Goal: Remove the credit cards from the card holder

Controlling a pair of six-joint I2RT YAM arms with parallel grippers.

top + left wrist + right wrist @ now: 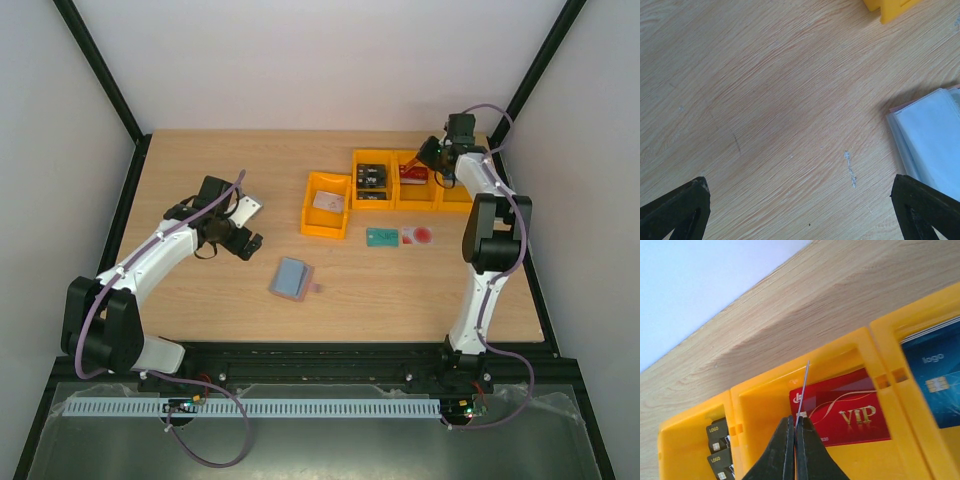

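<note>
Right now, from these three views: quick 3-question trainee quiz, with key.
1. True or false: the left fingers stand open.
2. The right fingers pinch: A) a thin card seen edge-on; B) the card holder; C) nothing.
3. What colour is the card on the table just left of the red-and-white card?
Key: 1 true; 2 A; 3 teal.

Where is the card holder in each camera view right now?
Top external: card holder lies mid-table, below-left of the lone orange bin.
Left wrist: at the right edge, partly cut off.
Right wrist: not in view.
Shared landmark: the lone orange bin, its corner at the left wrist view's top edge.
</note>
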